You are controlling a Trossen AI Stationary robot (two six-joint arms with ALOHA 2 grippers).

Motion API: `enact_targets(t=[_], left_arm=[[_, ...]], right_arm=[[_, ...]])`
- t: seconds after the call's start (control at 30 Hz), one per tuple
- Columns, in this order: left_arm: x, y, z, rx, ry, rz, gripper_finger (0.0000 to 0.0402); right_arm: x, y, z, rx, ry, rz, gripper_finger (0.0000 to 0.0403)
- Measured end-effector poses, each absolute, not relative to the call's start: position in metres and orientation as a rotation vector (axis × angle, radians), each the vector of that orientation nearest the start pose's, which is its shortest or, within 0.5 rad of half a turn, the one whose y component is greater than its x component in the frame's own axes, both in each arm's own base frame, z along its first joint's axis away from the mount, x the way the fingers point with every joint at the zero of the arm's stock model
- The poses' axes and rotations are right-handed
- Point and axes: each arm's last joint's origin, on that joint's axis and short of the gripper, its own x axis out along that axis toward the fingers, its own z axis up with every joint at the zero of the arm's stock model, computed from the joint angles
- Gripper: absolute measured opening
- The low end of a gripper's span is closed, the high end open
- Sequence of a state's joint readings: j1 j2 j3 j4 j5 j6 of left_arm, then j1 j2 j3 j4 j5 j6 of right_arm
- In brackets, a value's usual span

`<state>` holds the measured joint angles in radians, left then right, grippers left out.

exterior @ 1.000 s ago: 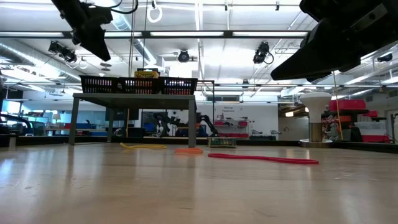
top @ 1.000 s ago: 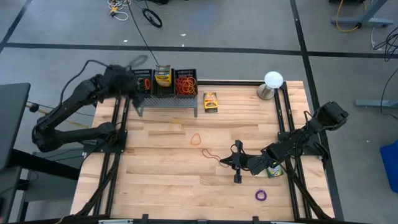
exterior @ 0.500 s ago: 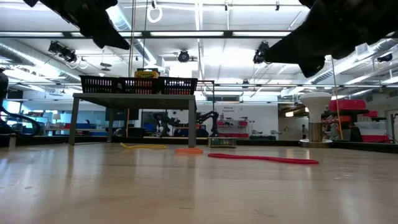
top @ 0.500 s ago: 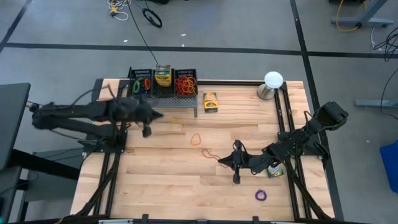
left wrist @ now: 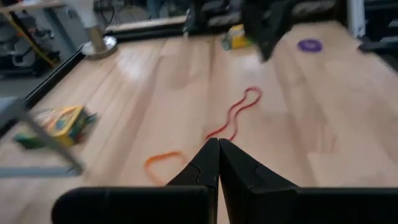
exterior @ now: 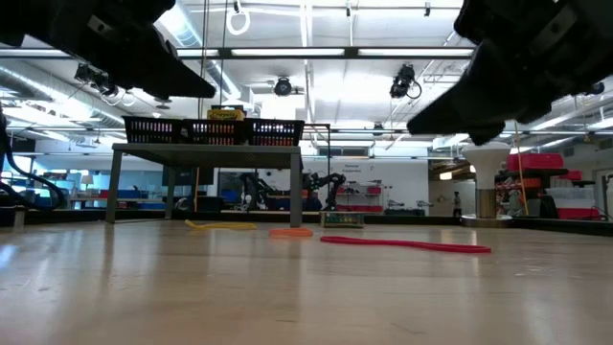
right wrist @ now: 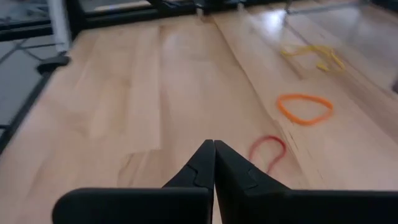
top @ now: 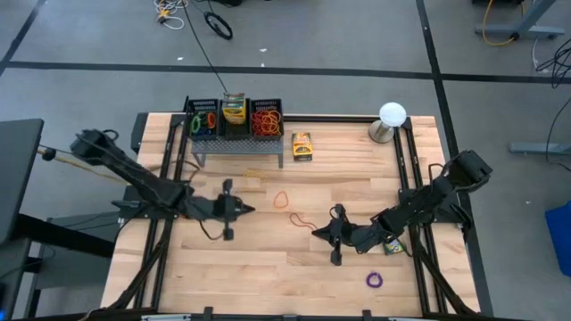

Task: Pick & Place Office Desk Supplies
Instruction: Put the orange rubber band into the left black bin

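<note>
Loose rubber bands lie flat on the wooden table: an orange loop (top: 282, 198), a red one (top: 302, 220), a yellow one (top: 254, 176) and a purple one (top: 375, 279). One crayon box (top: 302, 145) lies beside the black tray (top: 234, 134); another (top: 393, 244) shows partly under my right arm. My left gripper (top: 249, 209) hovers shut above the table, left of the orange loop (left wrist: 165, 165), pointing toward the table's right. My right gripper (top: 315, 234) hovers shut just right of the red band (right wrist: 268, 149), pointing left. Neither holds anything.
The three-compartment tray stands on a small metal stand at the far left (exterior: 213, 129) and holds bands and a crayon box. A white ball on a metal base (top: 391, 116) stands at the far right. Dark rails (top: 406, 178) run along both table sides.
My left arm has swung away from the tray at the far left, coming down and toward the table's near side and middle. Its gripper now points right, low over the table. The bands and boxes have not moved.
</note>
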<state>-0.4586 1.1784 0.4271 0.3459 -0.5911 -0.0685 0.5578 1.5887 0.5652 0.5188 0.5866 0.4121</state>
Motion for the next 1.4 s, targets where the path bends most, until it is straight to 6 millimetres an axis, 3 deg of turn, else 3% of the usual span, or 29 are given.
enact_targets(t=[0.27,0.6,0.77,1.03,1.4], left_arm=[[0.236,-0.108,0.142,0.112,0.295,0.111,0.0012],[0.27,-0.112,0.105,0.074,0.355,0.185,0.0027],[0.288,-0.117,0.105,0.164,0.426,0.215,0.0045],[0.313,-0.101,0.116,0.186,0.52,0.306,0.0076],[0.322,-0.08,0.114,0.178,0.603,0.265,0.0101]], right_arm=[[0.244,0.15,0.142,0.164,0.431,-0.197,0.0007],[0.243,0.163,0.151,0.096,0.484,-0.27,0.0021],[0.241,0.161,0.148,0.096,0.495,-0.277,0.0024],[0.241,0.161,0.148,0.082,0.495,-0.273,0.0018],[0.241,0.161,0.148,0.08,0.496,-0.272,0.0018]])
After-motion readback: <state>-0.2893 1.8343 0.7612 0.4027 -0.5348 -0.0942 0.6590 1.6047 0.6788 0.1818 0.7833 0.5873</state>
